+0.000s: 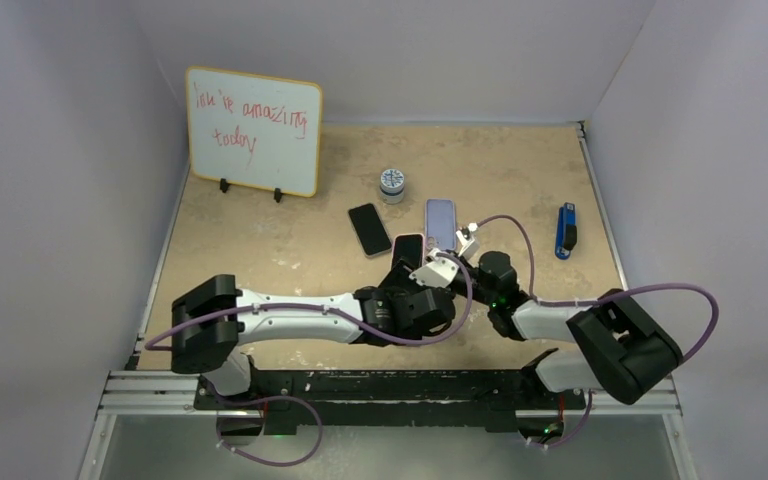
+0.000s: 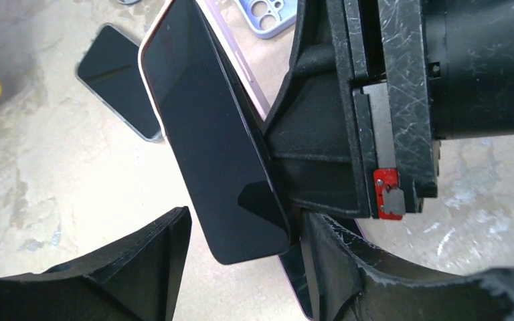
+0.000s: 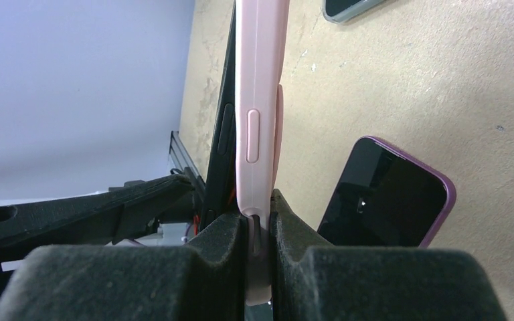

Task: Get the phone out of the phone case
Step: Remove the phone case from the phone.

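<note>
Top external view: both arms reach inward low over the table (image 1: 260, 260) and meet near its middle. The left arm (image 1: 300, 310) lies stretched out almost flat from its base, wrist pointing away from the near edge. The right arm (image 1: 550, 315) is bent in from the right, its wrist angled toward the left one.

The phone (image 2: 207, 134) and the pink phone case (image 3: 260, 100) are held up off the table between the two grippers, standing on edge.

Right gripper (image 3: 258, 221): jaws clamped tight on the lower edge of the phone case, with both pads pressed against the pink rim. In the right wrist view the dark phone stands just beside the case on its open side, tilted off it rather than seated in it.

Left gripper (image 2: 247, 224): jaws spread, with the lower end of the phone between them. One finger sits right at the phone's edge. The other stands clear, with bare table showing in the gap, so it has no firm grip.

Lying flat on the table just beyond the grippers are a black phone (image 1: 369, 228) and a lavender case (image 1: 441, 222). Farther back are a small jar (image 1: 392, 184) and a whiteboard (image 1: 253, 130), and well to the right is a blue object (image 1: 565, 230).
</note>
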Controlling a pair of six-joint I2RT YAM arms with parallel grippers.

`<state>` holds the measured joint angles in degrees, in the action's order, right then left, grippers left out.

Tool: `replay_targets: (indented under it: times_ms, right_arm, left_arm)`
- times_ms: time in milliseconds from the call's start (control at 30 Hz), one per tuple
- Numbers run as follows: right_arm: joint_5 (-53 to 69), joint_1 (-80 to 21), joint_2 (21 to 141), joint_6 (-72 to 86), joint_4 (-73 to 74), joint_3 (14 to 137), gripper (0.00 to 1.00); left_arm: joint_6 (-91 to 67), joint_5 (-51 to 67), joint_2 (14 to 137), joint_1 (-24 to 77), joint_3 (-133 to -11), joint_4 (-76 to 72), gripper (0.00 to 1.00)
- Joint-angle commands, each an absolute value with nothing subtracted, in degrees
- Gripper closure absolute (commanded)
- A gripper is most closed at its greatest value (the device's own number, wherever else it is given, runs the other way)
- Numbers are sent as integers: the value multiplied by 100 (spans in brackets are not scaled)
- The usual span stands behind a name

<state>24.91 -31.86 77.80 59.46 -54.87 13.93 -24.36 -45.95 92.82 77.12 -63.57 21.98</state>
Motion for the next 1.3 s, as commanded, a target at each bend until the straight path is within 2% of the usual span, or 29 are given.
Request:
replay_targets:
  times_ms: [0,267,500,600,1000,1267]
  right_arm:
    - [2426,-3173,7481,5921,-5654,1634,100]
    - [2408,-3173,7315,5880,-5507,1635,100]
    - [2436,-3173,7288,5884,-5555,1677,100]
    - [2435,-3173,7257,5911,-5555,1679,100]
    - [2073,-3173,7222,5913,-5289,1638,100]
    - [1461,-3173,7111,5654,-4703,1699,100]
  left_arm:
    - [-2391,-5338,9567,7823,-6791,2505,40]
    - [-2518,-5917,10018,7941,-7171,2927,52]
    - [-2574,-6323,10247,7945,-7305,2937,55]
    - [-2571,-6512,10403,7945,-7384,2947,59]
    - [-3380,-6826,10316,8344,-7571,4114,100]
    - [-4382,-6785,9967,8619,-7625,5393,100]
